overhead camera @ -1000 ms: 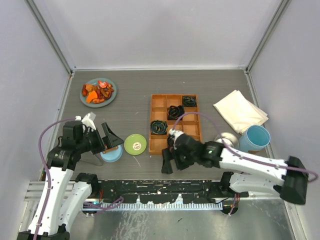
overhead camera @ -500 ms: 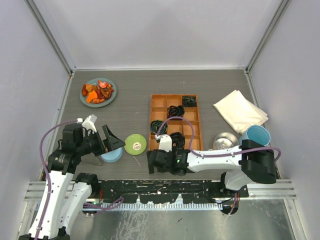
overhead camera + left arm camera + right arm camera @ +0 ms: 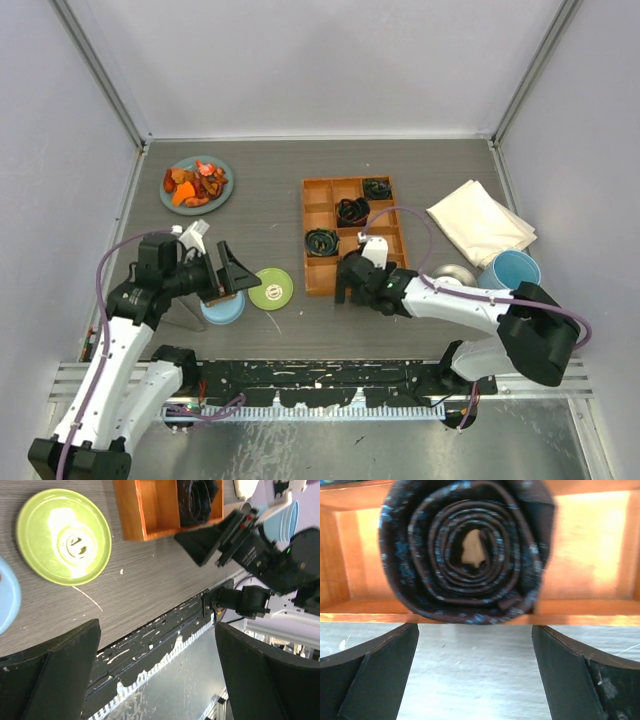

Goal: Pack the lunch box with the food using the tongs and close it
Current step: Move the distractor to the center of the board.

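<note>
Green lid (image 3: 271,289) off — food (image 3: 195,184) unpacked

The grey table (image 3: 270,200) bears a teal plate (image 3: 224,192), green lid (image 3: 271,288), blue lid (image 3: 226,311), orange tray (image 3: 305,240), cloth (image 3: 478,222), tin (image 3: 456,272) and cylinder (image 3: 512,272).

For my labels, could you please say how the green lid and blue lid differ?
The green lid is lime and fully visible; the blue lid is pale blue, partly under the left claw. The green lid lies nearer the orange tray than the blue lid. Both are round and flat.

Glossy green lid (image 3: 63,536), wooden orange tray (image 3: 132,515), shiny steel tin (image 3: 458,272), matt grained tabletop (image 3: 260,210).
</note>
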Action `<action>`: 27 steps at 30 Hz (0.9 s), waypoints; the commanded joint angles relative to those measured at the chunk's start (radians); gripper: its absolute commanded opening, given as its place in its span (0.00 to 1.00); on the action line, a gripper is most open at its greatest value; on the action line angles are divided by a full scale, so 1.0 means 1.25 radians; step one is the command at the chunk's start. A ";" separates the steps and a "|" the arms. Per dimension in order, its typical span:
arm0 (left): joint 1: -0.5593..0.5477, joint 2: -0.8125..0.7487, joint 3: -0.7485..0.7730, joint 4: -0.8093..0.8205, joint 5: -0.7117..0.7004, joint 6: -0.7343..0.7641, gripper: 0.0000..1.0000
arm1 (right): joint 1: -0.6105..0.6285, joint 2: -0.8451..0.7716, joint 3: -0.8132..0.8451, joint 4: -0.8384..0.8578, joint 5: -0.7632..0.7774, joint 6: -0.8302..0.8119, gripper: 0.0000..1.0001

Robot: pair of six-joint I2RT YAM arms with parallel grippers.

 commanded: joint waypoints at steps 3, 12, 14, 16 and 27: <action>-0.108 0.054 0.004 0.148 -0.028 -0.050 0.98 | -0.169 -0.044 0.015 0.068 0.018 -0.151 1.00; -0.337 0.341 0.108 0.315 -0.220 -0.079 0.98 | -0.369 0.026 0.096 0.108 -0.067 -0.248 1.00; -0.354 0.420 0.146 0.343 -0.243 -0.085 0.98 | -0.408 0.029 0.110 0.115 -0.105 -0.257 1.00; -0.360 0.507 0.186 0.378 -0.250 -0.089 0.98 | -0.431 0.040 0.130 0.118 -0.119 -0.267 1.00; -0.363 0.793 0.353 0.423 -0.260 -0.109 0.98 | -0.504 0.002 0.212 0.029 -0.173 -0.313 1.00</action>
